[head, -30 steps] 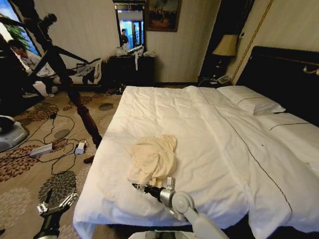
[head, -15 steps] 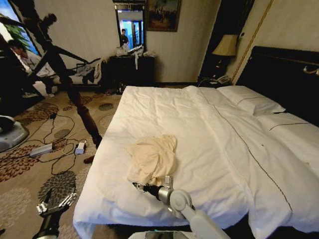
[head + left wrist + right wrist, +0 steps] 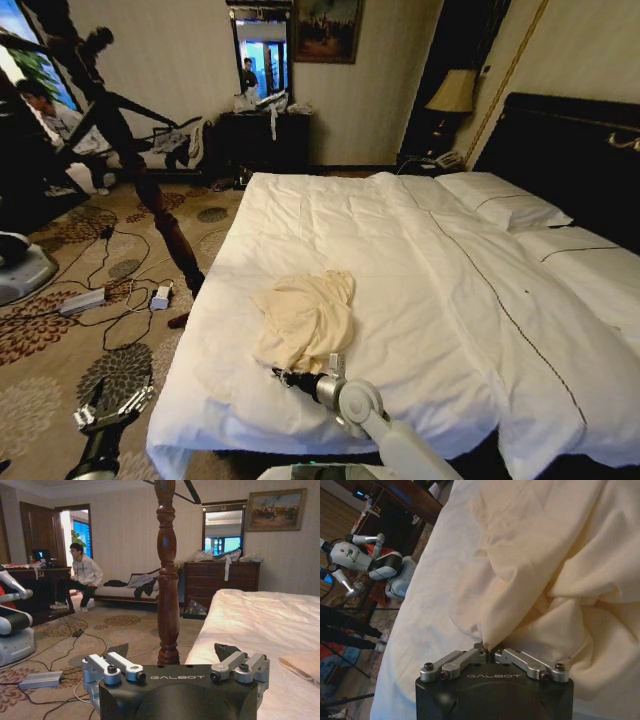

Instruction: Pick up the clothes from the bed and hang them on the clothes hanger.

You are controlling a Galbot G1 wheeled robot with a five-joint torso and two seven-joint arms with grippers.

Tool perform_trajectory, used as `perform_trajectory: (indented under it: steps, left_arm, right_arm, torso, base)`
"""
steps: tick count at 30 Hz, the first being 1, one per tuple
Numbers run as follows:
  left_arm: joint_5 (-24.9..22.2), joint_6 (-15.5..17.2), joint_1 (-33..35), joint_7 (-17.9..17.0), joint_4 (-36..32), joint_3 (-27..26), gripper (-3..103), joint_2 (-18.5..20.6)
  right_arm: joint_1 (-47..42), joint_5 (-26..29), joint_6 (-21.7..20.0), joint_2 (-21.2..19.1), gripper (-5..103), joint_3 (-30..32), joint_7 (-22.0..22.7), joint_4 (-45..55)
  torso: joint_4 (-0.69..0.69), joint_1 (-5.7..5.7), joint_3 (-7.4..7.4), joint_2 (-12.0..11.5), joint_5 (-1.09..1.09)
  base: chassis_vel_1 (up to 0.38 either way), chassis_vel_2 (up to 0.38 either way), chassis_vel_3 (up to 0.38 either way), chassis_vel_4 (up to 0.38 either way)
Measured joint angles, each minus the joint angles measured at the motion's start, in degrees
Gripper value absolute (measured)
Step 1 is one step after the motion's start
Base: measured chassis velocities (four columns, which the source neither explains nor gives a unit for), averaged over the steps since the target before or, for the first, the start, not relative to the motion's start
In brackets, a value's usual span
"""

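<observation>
A: What's lying on the bed (image 3: 420, 250)?

B: One cream top (image 3: 306, 320), soft knit-looking cloth, crumpled into a loose heap with rounded folds. It's sitting on the white duvet (image 3: 470, 330) near the foot-side edge closest to the robot. The duvet is smooth with light creases and one thin dark stitched line running along it.

A: Right hand (image 3: 280, 377)?

B: It's resting low on the duvet at the near edge of the top. In the right wrist view the right hand (image 3: 492, 652) is pinching closed on a pointed fold of the cream top (image 3: 555, 575), its metal linkages drawn together.

A: Left hand?

B: The left hand (image 3: 112, 408) is hanging off the bed's corner above the patterned carpet (image 3: 60, 370). In the left wrist view its fingers are spread wide, gripping nothing.

A: Counts?

B: Two white pillows (image 3: 505, 205) with dark piping, one black headboard (image 3: 570, 150), one turned dark wooden post (image 3: 167, 575), one lamp (image 3: 453, 92).
</observation>
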Motion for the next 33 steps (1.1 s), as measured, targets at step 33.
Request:
perform_trajectory:
  steps: [33]
  left_arm:
    - [1.9, 1.1, -1.0, -0.6, -1.7, 3.4, 97, -0.7]
  right_arm:
    - [12.9, 9.6, -3.2, -11.7, 0, 17.7, 5.5, -4.1]
  torso:
    - [0.00, 0.00, 0.01, 0.0, 0.00]
  base:
    - [0.000, 0.000, 0.000, 0.000]
